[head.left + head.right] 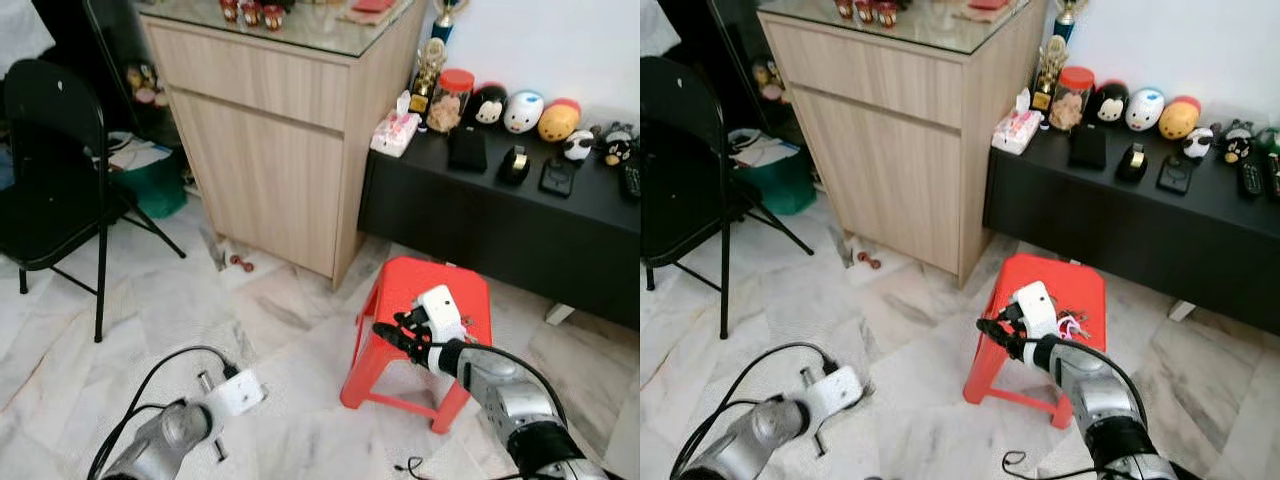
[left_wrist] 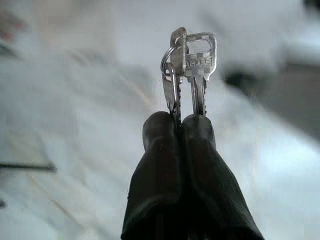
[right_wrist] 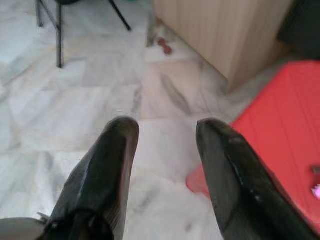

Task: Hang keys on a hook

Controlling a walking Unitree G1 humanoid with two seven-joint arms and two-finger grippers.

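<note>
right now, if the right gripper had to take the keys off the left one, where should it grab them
Take the flat heads of the keys, by the ring, coming in from beyond the left gripper's fingertips. Its shut fingers pinch the blades, so the heads and ring stick out free. The open right gripper should probably close across the heads' flat faces.
</note>
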